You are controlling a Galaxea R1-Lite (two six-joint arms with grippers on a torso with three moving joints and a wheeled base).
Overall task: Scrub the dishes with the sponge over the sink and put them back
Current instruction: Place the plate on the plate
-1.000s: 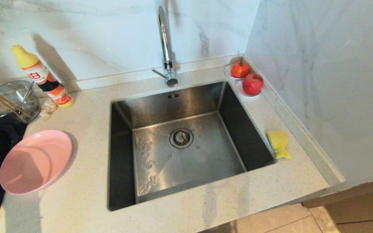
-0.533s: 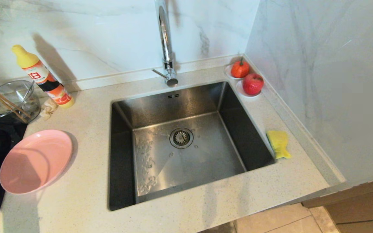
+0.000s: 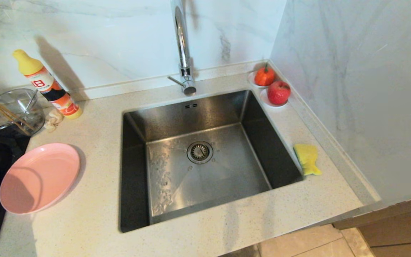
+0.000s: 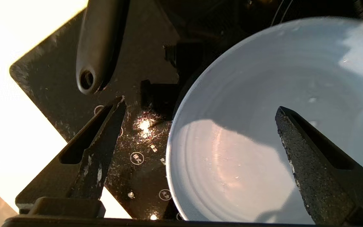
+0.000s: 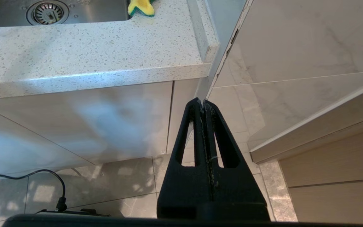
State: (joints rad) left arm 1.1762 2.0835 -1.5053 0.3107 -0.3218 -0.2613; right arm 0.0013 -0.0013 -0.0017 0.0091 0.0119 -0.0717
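Blue plate point(image 4: 263, 126) rim between hand point(image 4: 200, 110) fingers.

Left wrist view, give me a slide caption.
Open left gripper poised above the light blue plate on the black cooktop.

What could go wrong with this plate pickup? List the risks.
1. The left gripper hangs open over the light blue plate, one finger outside its rim; a shallow plate could slip from an edge pinch.
2. The plate lies on the black cooktop beside a dark handle; the outer finger might bump either.
3. The pink plate lies close by on the counter; lifting the blue one toward the sink could clip it.
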